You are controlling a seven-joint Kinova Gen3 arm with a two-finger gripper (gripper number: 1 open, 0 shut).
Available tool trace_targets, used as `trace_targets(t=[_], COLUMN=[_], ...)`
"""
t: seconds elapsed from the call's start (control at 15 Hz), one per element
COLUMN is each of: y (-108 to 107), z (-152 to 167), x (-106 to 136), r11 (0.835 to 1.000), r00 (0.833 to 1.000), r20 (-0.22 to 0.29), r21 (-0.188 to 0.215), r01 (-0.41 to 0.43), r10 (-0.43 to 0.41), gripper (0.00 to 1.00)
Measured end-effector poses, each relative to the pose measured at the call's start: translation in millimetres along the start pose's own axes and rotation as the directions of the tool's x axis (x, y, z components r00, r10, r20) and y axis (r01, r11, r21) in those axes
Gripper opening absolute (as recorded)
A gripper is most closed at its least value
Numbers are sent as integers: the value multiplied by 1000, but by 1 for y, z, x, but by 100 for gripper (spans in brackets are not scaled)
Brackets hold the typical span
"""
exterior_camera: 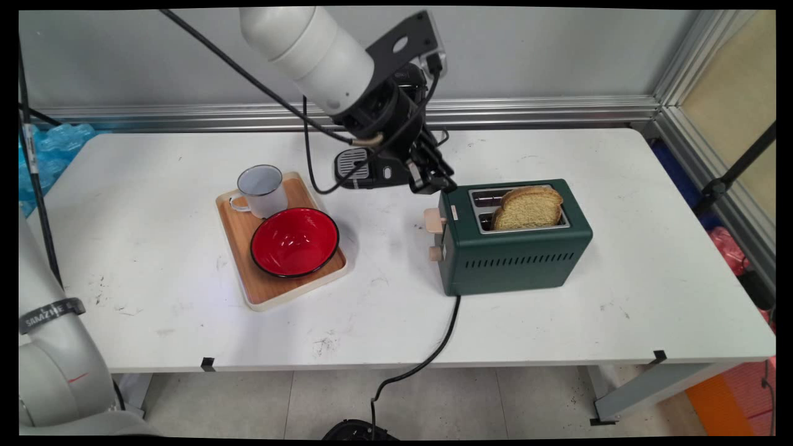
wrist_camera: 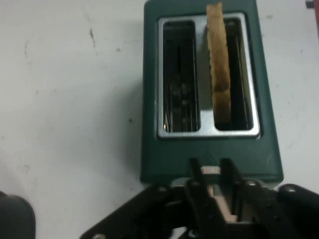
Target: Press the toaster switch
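Gripper hanging over the toaster's lever end.

The black fingers are sitting close together, nearly shut, just above the toaster's left end, and the pale lever is showing in the narrow gap between them; whether they are pinching it is hard to make out. The toaster's long axis is running straight away from the gripper. A slice of bread is standing in the slot nearer the camera; the far slot is lying empty. Left of the toaster, a tray is carrying a red bowl and a mug.
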Motion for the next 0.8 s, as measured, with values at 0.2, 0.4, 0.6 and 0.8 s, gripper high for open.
trace_targets(t=[0.2, 0.4, 0.6, 0.8], y=[1, 1, 2, 3], z=[8, 14, 22, 29], x=[-6, -10, -15, -21], r11=[1000, 1000, 1000, 1000], r00=[1000, 999, 998, 996], r20=[23, 41, 61, 84], r21=[0, 0, -4, -10], r01=[3, 5, 6, 6], r10=[-3, -5, -6, -5], gripper=[0, 0, 0, 0])
